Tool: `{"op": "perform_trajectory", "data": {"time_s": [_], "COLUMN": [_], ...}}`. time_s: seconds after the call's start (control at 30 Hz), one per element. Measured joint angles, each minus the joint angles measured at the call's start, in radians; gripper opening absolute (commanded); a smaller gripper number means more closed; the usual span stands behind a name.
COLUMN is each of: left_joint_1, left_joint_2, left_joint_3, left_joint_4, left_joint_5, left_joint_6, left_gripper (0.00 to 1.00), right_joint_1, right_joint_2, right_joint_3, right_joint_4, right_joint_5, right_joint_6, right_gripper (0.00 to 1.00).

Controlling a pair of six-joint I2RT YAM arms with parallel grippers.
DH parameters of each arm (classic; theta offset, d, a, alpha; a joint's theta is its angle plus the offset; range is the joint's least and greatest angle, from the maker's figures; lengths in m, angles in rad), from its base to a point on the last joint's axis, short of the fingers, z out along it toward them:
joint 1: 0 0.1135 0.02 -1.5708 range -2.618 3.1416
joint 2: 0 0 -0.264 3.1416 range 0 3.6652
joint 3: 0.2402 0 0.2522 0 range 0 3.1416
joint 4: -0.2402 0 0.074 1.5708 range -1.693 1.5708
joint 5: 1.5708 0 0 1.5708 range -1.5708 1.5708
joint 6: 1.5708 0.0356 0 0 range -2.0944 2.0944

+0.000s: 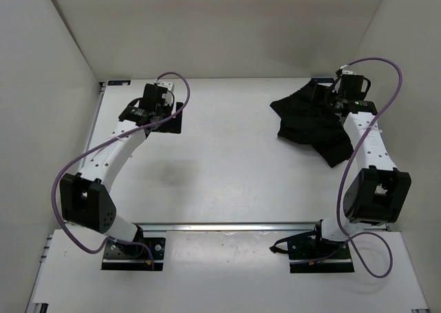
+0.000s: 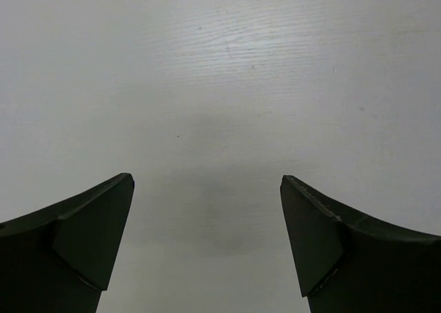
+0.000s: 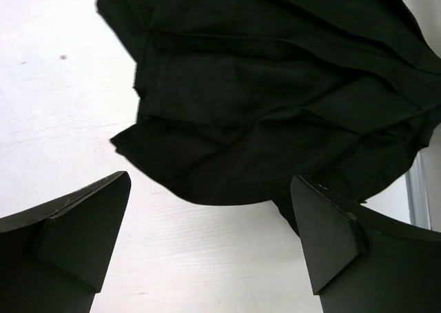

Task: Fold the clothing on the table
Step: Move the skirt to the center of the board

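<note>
My left gripper [image 2: 207,182] hangs wide open over the bare table [image 1: 227,168] at the far left, holding nothing. My right gripper [image 3: 210,178] is spread just as wide and is also empty, above one edge of the clothing [image 1: 306,120]; its fingers do not touch the cloth. The clothing lies as a crumpled black heap with pleat-like creases at the far right of the table, partly hidden under my right arm and well apart from my left gripper.
</note>
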Motion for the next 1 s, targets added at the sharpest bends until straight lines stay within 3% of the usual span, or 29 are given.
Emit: {"op": "perform_trajectory", "data": {"time_s": [0.27,0.63,0.73,0.83,0.9,0.93,1.0], "left_joint_1": [-0.031,0.021,0.035,0.032,0.033,0.034,0.043], "left_joint_2": [0.009,0.024,0.032,0.034,0.034,0.034,0.034], "left_joint_3": [0.022,0.010,0.010,0.010,0.010,0.009,0.007], "left_joint_4": [-0.012,0.003,0.002,-0.001,0.000,0.000,0.000], "left_joint_5": [-0.087,0.071,0.074,0.075,0.079,0.080,0.084], "left_joint_6": [0.049,-0.018,-0.019,-0.018,-0.019,-0.019,-0.019], "left_gripper": [0.99,0.98,0.99,0.99,0.99,0.99,0.99], "right_joint_1": [-0.012,-0.066,-0.053,-0.045,-0.041,-0.040,-0.037], "right_joint_2": [0.074,0.234,0.288,0.367,0.425,0.453,0.503], "right_joint_3": [-0.013,-0.016,-0.005,0.054,0.117,0.154,0.221], "right_joint_4": [0.008,0.010,0.008,-0.008,-0.032,-0.047,-0.072], "right_joint_5": [0.085,0.145,0.153,0.154,0.159,0.161,0.162], "right_joint_6": [0.025,0.060,0.057,0.048,0.039,0.033,0.039], "right_gripper": [0.99,0.98,0.83,0.55,0.11,0.01,0.00]}}
